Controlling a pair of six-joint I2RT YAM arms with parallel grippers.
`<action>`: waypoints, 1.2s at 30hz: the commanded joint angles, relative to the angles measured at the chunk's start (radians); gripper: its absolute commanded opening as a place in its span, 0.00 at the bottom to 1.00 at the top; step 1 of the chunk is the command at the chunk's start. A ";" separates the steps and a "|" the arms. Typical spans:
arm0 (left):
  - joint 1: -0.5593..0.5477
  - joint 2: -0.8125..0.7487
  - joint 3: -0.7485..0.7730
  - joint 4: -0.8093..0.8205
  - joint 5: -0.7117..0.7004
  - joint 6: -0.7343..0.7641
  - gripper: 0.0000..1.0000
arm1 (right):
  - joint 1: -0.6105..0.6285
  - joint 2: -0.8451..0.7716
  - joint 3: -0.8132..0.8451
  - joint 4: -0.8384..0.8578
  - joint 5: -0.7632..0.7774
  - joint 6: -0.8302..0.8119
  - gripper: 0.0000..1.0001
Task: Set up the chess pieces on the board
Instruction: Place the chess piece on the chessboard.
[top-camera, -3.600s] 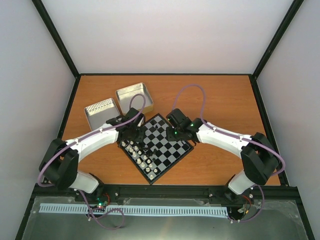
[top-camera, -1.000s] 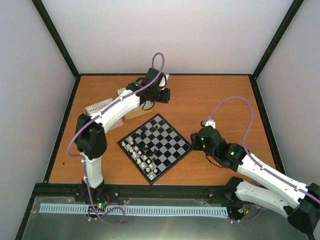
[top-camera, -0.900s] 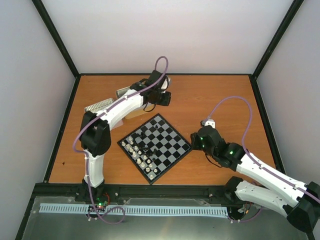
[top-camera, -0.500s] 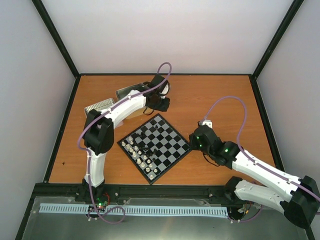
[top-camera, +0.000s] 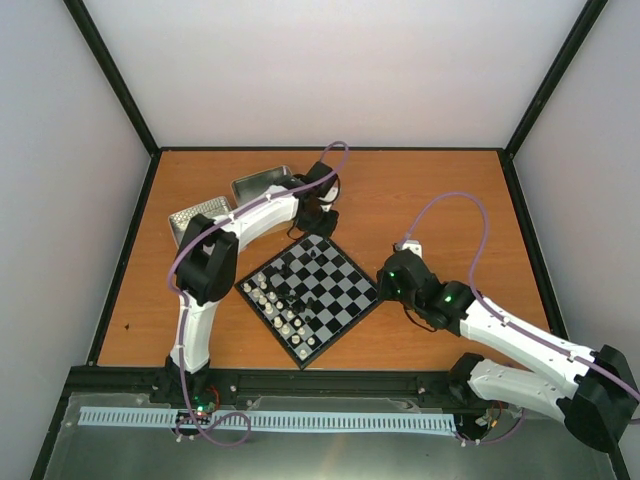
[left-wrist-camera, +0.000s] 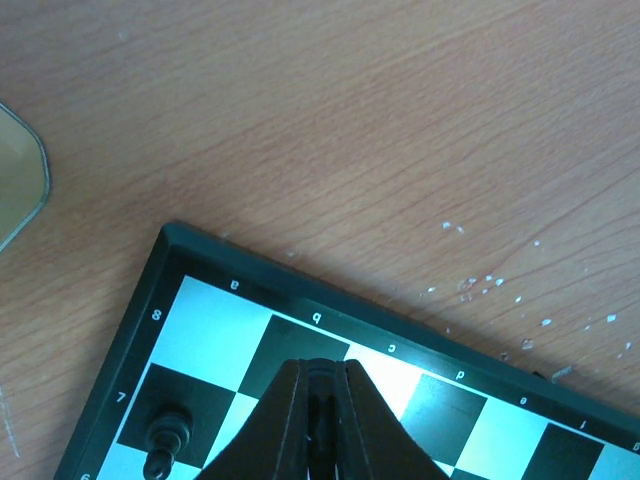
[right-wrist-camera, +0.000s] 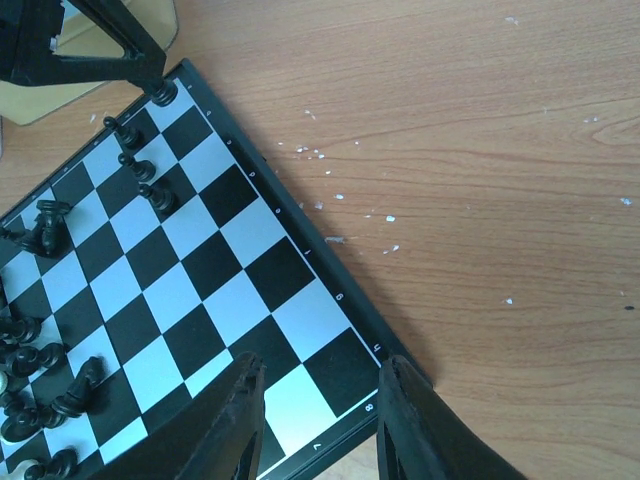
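Two grippers work at the board (top-camera: 345, 292). The left gripper (top-camera: 318, 222), at the board's far corner, is closed, with a small black piece (right-wrist-camera: 161, 93) pinched at its tips near the corner square. The right gripper (right-wrist-camera: 322, 425), over the board's right corner, stands partly open and holds nothing. Rim markings legible near the far corner are the letters a, c, d, e and the numerals 8, 7. The other chess pieces (top-camera: 280, 305) crowd the board's left side.
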 joint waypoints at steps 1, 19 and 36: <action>-0.010 0.009 -0.024 0.012 0.019 0.012 0.04 | -0.008 0.006 -0.010 0.027 0.013 0.017 0.33; -0.010 0.052 -0.068 0.066 -0.016 0.004 0.06 | -0.008 -0.009 -0.016 0.014 0.015 0.025 0.33; -0.010 -0.111 -0.032 0.062 0.002 0.009 0.37 | -0.008 -0.001 0.009 0.014 -0.032 0.022 0.33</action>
